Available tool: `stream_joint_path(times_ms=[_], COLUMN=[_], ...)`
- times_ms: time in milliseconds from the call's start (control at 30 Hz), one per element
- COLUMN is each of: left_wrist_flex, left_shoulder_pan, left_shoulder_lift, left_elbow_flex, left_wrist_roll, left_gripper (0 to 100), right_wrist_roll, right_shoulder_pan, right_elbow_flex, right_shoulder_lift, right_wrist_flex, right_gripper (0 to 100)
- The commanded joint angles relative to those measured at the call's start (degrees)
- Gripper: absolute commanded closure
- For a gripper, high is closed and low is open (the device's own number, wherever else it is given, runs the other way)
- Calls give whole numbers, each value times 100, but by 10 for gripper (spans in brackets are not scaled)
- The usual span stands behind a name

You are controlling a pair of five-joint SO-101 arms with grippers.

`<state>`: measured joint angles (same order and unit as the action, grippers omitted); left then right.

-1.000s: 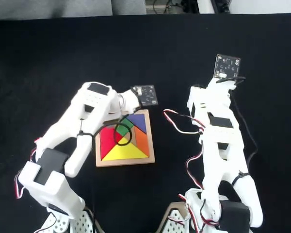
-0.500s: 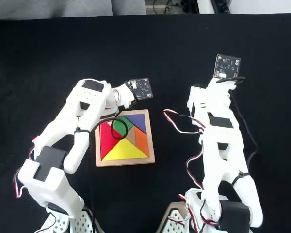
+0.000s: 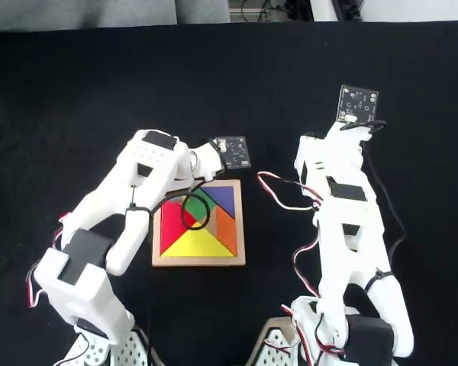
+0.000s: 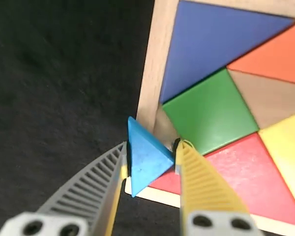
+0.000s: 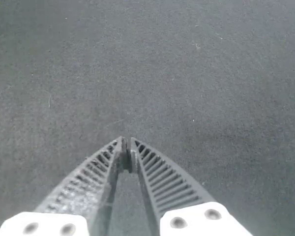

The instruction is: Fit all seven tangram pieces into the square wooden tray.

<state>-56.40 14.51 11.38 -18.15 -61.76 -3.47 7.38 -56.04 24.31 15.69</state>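
Note:
The square wooden tray [image 3: 199, 261] lies between the arms, with red [image 3: 171, 226], yellow [image 3: 199, 243], orange [image 3: 227, 226], dark blue [image 3: 222, 198] and green [image 3: 201, 206] pieces in it. In the left wrist view my left gripper [image 4: 151, 147] is shut on a small light-blue triangle [image 4: 143, 158], held tilted over the tray's rim [image 4: 150, 83]. A small bare triangular gap [image 4: 163, 129] shows beside the green square [image 4: 206, 110]. The brown piece [image 4: 268, 101] lies next to the green one. The left arm [image 3: 149, 171] covers that tray corner from above. My right gripper [image 5: 126, 147] is shut and holds nothing, above bare black cloth.
The right arm [image 3: 342, 191] stands to the right of the tray, its wrist board [image 3: 357, 104] toward the far side. A red and white cable [image 3: 284, 194] loops between tray and right arm. Black cloth [image 3: 76, 91] covers the table.
The left wrist is still over the tray's far left corner, a little lower than before. The tray has shifted slightly toward the front. The right arm has kept still.

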Motion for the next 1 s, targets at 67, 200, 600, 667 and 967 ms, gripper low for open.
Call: stream_joint_path(times_ms=[67,200,600,667,967], left_wrist_flex=[-97,-624,-862,-818,-853], left_shoulder_pan=[13,57,154,189,198], left_shoulder_lift=[-870,-1248,-659,-571,-448], left_elbow_flex=[4,-57,-4,13,277], left_wrist_roll=[88,35,-985,-976,-967], left_gripper=[855,855,855,855,851], right_wrist_roll=[53,53,53,53,53], right_shoulder_pan=[-62,-62,-62,-62,-62], right_elbow_flex=[57,57,57,57,57], right_shoulder_lift=[31,31,31,22,31], right_wrist_flex=[-88,-88,-88,-88,-97], right_gripper=[984,984,984,984,984])
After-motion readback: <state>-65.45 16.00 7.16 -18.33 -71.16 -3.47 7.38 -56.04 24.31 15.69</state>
